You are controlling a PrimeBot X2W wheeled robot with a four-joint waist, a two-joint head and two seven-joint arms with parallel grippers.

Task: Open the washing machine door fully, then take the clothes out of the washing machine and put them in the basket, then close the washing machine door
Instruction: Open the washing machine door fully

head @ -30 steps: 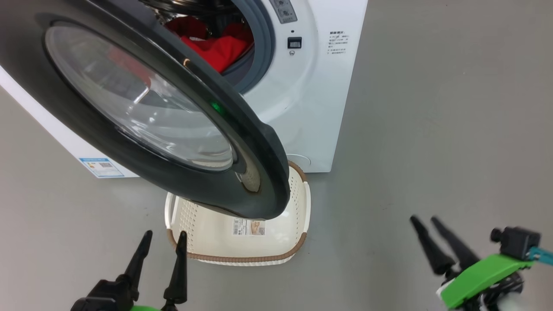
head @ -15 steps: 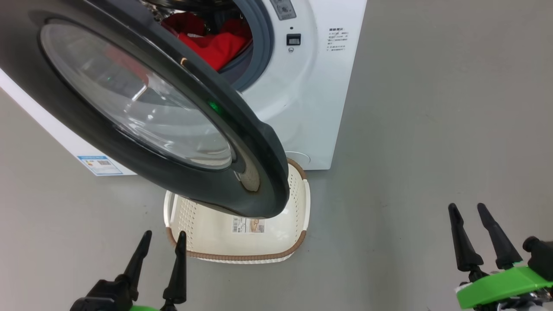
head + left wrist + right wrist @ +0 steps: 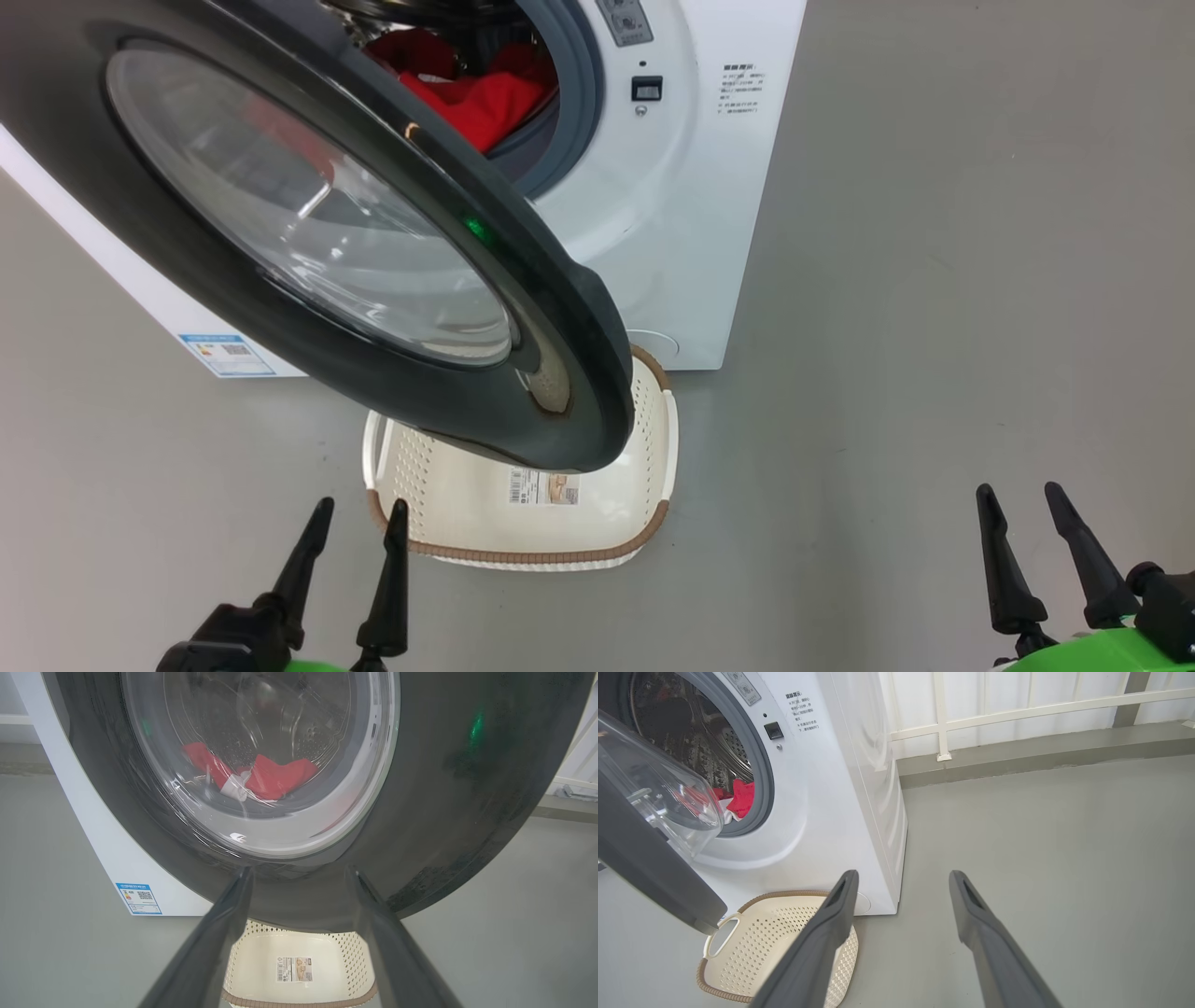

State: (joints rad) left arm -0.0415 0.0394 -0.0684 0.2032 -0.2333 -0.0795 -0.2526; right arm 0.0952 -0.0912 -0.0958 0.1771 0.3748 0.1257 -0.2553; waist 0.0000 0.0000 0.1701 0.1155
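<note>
Red clothes (image 3: 476, 98) lie inside the washing machine (image 3: 672, 233), head view. Washing machine door (image 3: 308, 224) is swung out, its black rim overlapping the far end of the basket (image 3: 467, 509). The basket stands on the grey floor (image 3: 934, 280) just in front of the machine. Left end effector (image 3: 361, 506) sits low left near the basket's near corner, fingers (image 3: 385, 588) spread, holding nothing. Right end effector (image 3: 1018, 490) is low right, well apart from everything, also spread and empty.

Left wrist view: door glass dead ahead, clothes visible through it, basket below.

Right wrist view: drum (image 3: 691, 742) mouth uncovered, clothes at its bottom, basket by the machine's foot, white railing (image 3: 1017, 714) behind.
</note>
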